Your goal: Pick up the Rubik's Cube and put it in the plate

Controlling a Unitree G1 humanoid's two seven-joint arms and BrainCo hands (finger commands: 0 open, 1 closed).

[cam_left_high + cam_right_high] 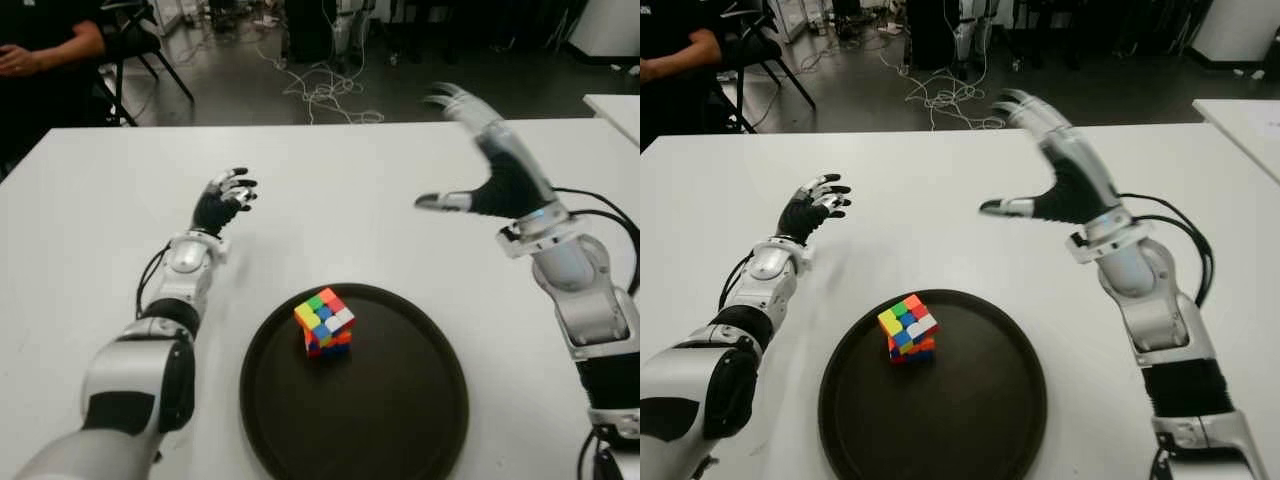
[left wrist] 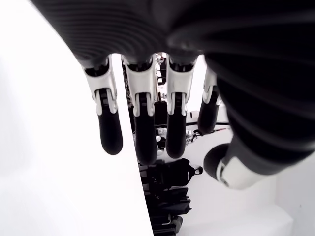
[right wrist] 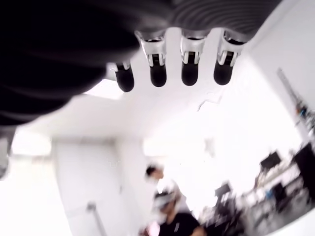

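The Rubik's Cube [image 1: 324, 322] sits tilted inside the dark round plate [image 1: 400, 410], toward its left side, with no hand touching it. My right hand [image 1: 470, 150] is raised above the table to the right of and beyond the plate, fingers spread wide and holding nothing; its wrist view shows only straight fingers [image 3: 189, 69] against the room. My left hand [image 1: 226, 198] shows over the white table [image 1: 90, 230] to the left of the plate, fingers [image 2: 109, 130] half curled and holding nothing.
A person's arm [image 1: 40, 55] and a black chair [image 1: 140, 45] are at the far left behind the table. Cables [image 1: 325, 90] lie on the floor beyond the far edge. Another white table corner [image 1: 615, 108] stands at the right.
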